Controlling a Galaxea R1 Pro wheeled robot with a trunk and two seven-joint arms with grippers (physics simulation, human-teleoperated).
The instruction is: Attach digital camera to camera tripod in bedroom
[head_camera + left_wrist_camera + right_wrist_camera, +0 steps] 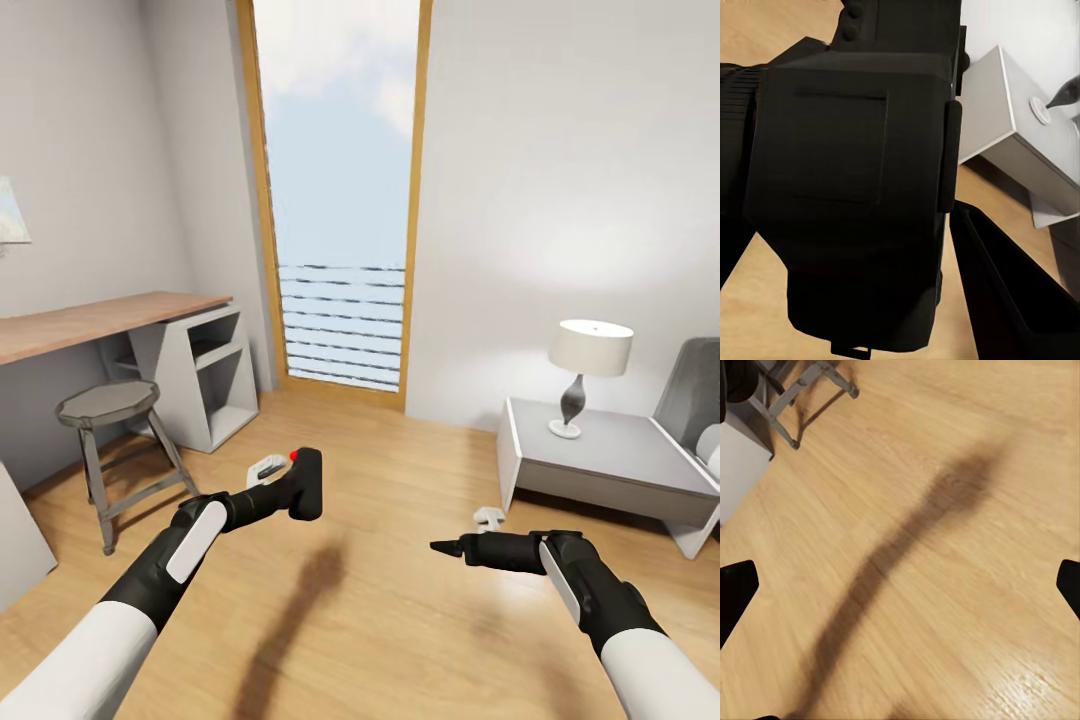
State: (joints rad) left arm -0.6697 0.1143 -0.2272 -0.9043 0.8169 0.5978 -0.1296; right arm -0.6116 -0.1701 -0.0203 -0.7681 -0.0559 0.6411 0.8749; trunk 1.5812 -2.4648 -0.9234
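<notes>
Light wood floor (400, 560) spreads across the bedroom, with a long dark shadow lying on it between the two arms. The white shelf unit (205, 375) under the wood-topped table (90, 322) has open compartments; what they hold cannot be made out. A grey stool (108, 405) stands in front of that table, and a tall wood-framed window (340, 200) fills the far wall. At the right a low grey bedside table (610, 455) carries a white-shaded lamp (590, 350), beside the edge of a grey bed (700, 400). The camera (303, 484), black with a red button on top, is held in the left pincer (285, 490) above the floor; in the left wrist view its black body (855, 195) sits gripped between the fingers (1005, 300). The left arm reaches forward and inward. The right arm is stretched forward likewise, its pincer (450, 547) holding nothing, spread wide, with the fingertips (735, 592) at opposite edges of the right wrist view.
</notes>
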